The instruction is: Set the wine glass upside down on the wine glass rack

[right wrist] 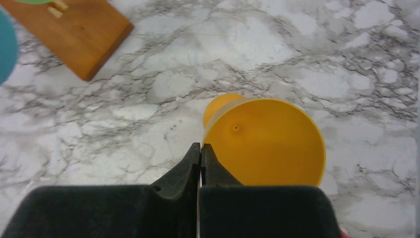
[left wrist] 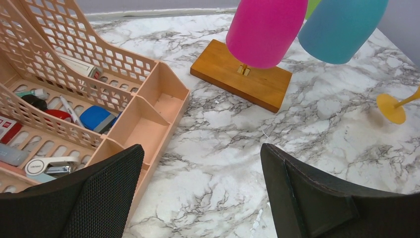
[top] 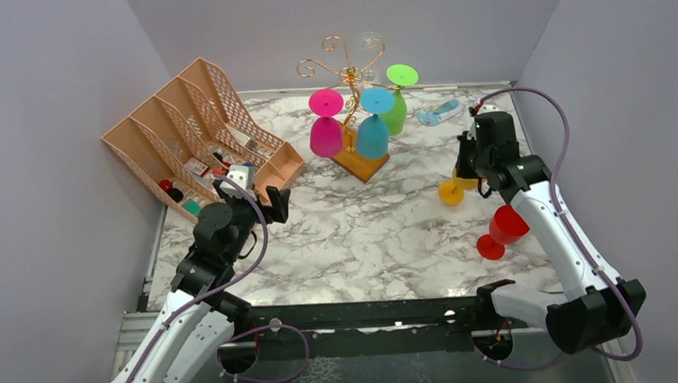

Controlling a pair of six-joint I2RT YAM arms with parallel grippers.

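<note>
Marbled white tabletop stretches under me, and my right gripper (right wrist: 200,148) is pinched narrow on the rim of the yellow plastic wine glass (right wrist: 267,144). The glass is tilted, its open mouth towards my wrist, its stem pointing away and its foot low by the marble. The gold wire wine glass rack on its orange-brown wooden base (top: 362,164) stands farther back and to my left, so I judge the glass must be carried that way foot-up. My left gripper (left wrist: 203,198) hangs wide open beside the peach plastic mesh organiser (left wrist: 148,99), farther from the glass.
</note>
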